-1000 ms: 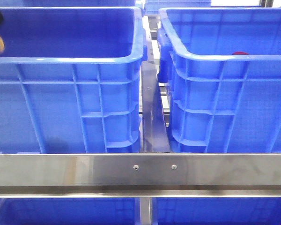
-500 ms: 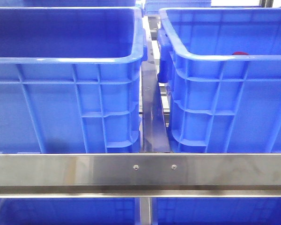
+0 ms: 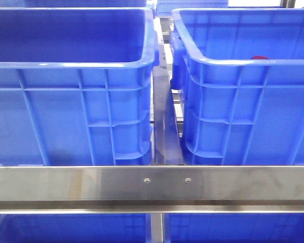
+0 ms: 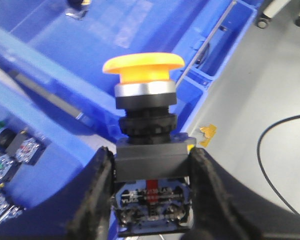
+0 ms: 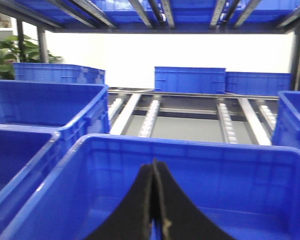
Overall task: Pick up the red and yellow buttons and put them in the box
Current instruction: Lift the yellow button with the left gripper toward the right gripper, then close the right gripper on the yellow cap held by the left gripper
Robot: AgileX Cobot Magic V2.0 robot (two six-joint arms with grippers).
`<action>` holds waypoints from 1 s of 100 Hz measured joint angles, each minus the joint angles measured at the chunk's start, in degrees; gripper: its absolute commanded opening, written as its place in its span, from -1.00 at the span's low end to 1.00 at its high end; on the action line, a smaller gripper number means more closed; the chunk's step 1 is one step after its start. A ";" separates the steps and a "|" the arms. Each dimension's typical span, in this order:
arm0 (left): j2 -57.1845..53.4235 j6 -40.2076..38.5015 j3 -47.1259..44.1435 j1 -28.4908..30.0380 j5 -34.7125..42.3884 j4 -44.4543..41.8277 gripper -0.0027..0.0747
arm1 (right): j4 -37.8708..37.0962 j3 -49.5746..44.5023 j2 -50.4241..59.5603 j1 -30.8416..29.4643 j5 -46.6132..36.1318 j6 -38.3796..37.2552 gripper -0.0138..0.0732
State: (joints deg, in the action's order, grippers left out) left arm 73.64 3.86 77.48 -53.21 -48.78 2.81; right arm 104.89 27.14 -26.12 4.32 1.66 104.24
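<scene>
Left wrist view: left end effector (image 4: 152, 170) clamped on black base of yellow button (image 4: 143, 67), cap upright, carried above blue crate (image 4: 140, 30). Right end effector (image 5: 154, 210) closed, empty, idle over box (image 5: 190, 150).

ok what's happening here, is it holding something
Yes. The left end effector is shut on a yellow button, gripping its black base with the mushroom cap pointing away from the fingers, above a blue crate holding other switch parts. The right end effector is closed on nothing and hangs over another blue crate. In the front view, neither arm shows, only two big blue crates with a bit of red peeking over the right one's rim.
</scene>
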 measured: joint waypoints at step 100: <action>0.00 0.00 0.00 -0.24 0.03 -0.48 -0.98 | -1.96 0.91 -13.85 0.00 39.78 -43.31 0.48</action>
State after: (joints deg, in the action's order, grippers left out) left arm 73.64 3.86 77.48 -53.44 -48.75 2.33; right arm 102.93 28.05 -39.98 4.32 41.44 60.92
